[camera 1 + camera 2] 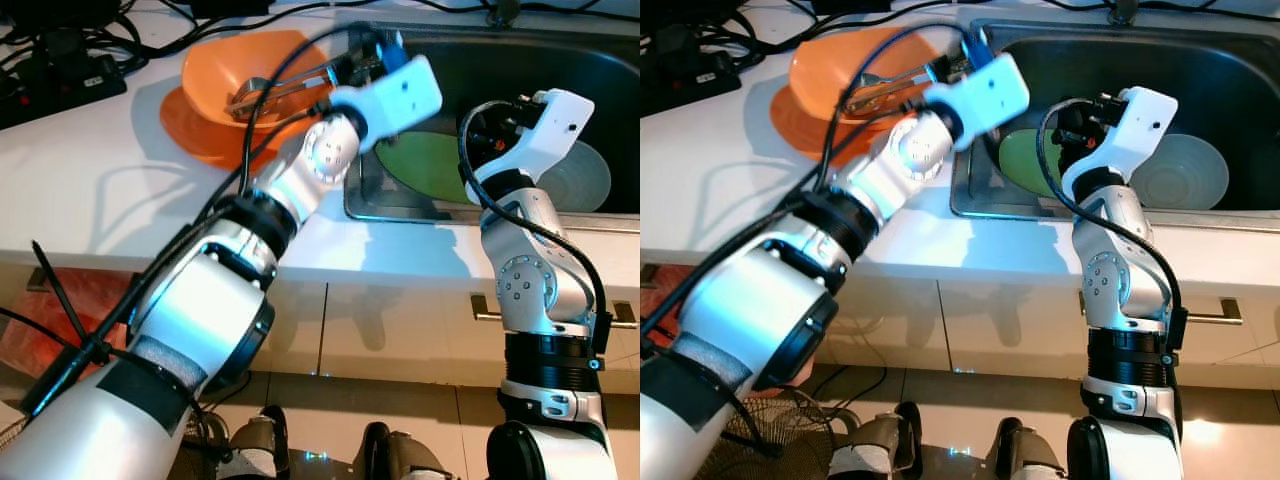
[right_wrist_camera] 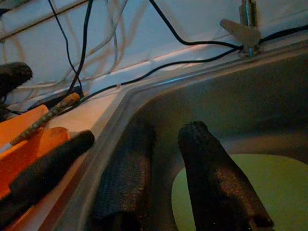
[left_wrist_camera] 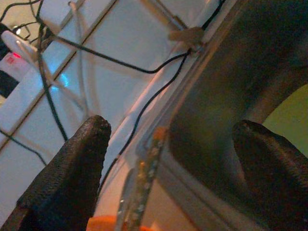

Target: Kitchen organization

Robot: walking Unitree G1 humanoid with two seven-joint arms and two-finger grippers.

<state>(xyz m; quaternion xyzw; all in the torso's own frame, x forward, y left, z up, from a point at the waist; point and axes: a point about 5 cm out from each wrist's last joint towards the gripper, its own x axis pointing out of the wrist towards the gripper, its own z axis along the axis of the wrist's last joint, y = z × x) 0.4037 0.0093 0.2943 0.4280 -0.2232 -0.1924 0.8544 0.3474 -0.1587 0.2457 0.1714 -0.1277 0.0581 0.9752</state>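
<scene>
From the left eye view, the left arm reaches forward across the white counter, its gripper at the far left corner of the steel sink, right beside an orange bowl. The bowl stands on an orange plate and holds metal tongs, whose handle end points toward the gripper. The right arm rises from below with its gripper over the sink basin. In the basin lie a green plate and, to its right, a pale grey plate — partly hidden by the arm. A black power strip with cables sits at the far left of the counter.

The right eye view shows the same layout: the orange bowl just left of the sink rim, the green plate behind the right arm, the grey plate further right.

In the left wrist view, the two black fingers stand wide apart with nothing between them but the sink's edge; a thin speckled handle — seemingly the tongs' — rises in the gap without touching either pad. Black cables run along the white wall behind.

In the right wrist view, the right gripper's fingers sit close together, a narrow gap between them, holding nothing, above the green plate. The orange bowl and both fingers of the left gripper show at the side, just outside the sink rim.
</scene>
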